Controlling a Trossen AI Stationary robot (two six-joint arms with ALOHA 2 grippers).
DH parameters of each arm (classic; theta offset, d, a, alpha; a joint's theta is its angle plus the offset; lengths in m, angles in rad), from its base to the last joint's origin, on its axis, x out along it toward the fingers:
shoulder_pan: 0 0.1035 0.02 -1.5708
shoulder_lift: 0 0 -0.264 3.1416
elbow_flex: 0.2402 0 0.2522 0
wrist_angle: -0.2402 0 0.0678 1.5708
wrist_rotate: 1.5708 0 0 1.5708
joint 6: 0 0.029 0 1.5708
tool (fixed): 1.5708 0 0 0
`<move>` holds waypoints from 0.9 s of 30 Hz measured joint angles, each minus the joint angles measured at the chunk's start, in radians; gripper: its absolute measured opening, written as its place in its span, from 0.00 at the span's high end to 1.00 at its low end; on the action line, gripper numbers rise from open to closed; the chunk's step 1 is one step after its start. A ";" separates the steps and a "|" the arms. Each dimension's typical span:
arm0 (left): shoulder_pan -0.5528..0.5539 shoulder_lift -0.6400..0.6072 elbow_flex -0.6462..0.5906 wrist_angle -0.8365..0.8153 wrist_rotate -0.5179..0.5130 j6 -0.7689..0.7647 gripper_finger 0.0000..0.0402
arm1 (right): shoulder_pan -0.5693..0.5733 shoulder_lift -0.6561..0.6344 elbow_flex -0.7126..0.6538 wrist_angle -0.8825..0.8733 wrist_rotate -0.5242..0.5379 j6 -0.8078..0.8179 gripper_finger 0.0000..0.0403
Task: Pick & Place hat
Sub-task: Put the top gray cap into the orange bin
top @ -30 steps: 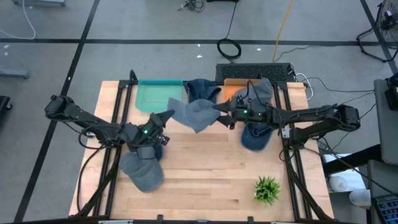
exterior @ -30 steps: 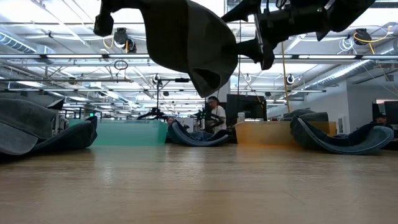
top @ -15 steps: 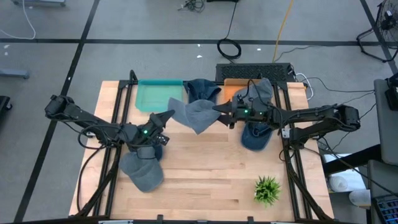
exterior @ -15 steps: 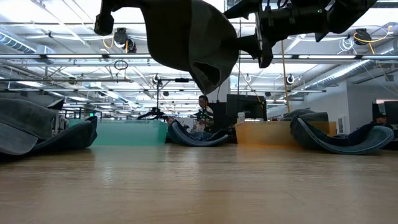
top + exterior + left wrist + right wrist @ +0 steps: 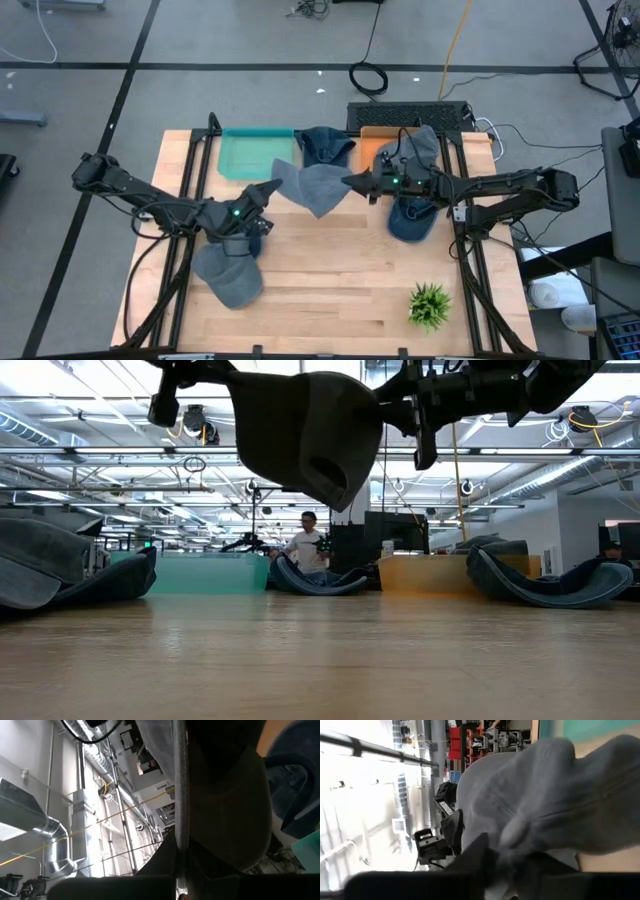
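- High view: the grey hat (image 5: 310, 185) is hanging above the tabletop (image 5: 330, 270), stretched between the two arms, just in front of the teal tray (image 5: 245, 155) and a blue hat (image 5: 325, 145). The left tool (image 5: 268, 189) is pinching one edge with its fingers shut on the fabric. The right tool (image 5: 352, 182) is meeting the opposite edge, and its fingers are looking closed on it too. More hats are lying on the tabletop, one under each arm, and a plant (image 5: 430, 305) is standing near the front.
- Low view: the hat is sagging as a dark, open pouch, well clear of the wood. A person (image 5: 303, 545) is showing in the room behind.
- Left wrist view: the brim is running straight into the shut fingers, a thin stitched edge held on a narrow bite.
- Right wrist view: soft, ribbed grey cloth is bunching over the fingers (image 5: 475, 857), which are gripping a fold.
- Risk: both grips are sitting on thin edges of limp fabric. If the arms are pulling apart unevenly, one edge could be slipping out and the hat swinging or dropping beside the tray. A loose fold could also be catching the tray rim.
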 joint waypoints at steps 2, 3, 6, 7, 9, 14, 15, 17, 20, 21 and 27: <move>0.005 0.000 0.000 -0.013 0.002 -0.017 0.98 | 0.000 0.000 0.000 0.011 -0.001 -0.056 0.97; 0.005 0.000 0.000 -0.015 0.001 -0.024 0.98 | 0.000 0.001 0.000 0.025 -0.007 -0.076 0.98; 0.005 0.000 0.000 -0.015 0.001 -0.058 0.95 | 0.000 0.001 0.000 0.058 -0.031 -0.081 0.99; 0.005 0.000 0.000 -0.015 0.001 -0.072 0.94 | 0.000 0.001 0.000 0.070 -0.031 -0.096 0.99; 0.005 0.000 0.000 -0.016 -0.004 -0.109 0.89 | 0.000 0.001 0.000 0.112 -0.031 -0.115 0.99; 0.005 0.000 0.000 -0.015 -0.056 -0.288 0.82 | -0.020 0.001 0.000 0.155 -0.059 -0.137 1.00; 0.007 0.000 0.000 -0.012 -0.064 -0.340 0.81 | -0.020 0.001 0.000 0.155 -0.059 -0.140 1.00; 0.010 0.000 0.000 -0.009 -0.075 -0.434 0.78 | -0.021 0.001 0.000 0.157 -0.061 -0.141 1.00; 0.010 0.000 0.000 -0.009 -0.081 -0.548 0.72 | -0.028 0.001 0.000 0.155 -0.081 -0.145 1.00; 0.010 0.000 0.000 -0.008 -0.077 -0.581 0.69 | -0.032 0.001 0.000 0.156 -0.084 -0.146 1.00; 0.008 0.000 0.000 -0.009 -0.056 -0.785 0.48 | -0.080 -0.013 0.000 0.159 -0.200 -0.204 1.00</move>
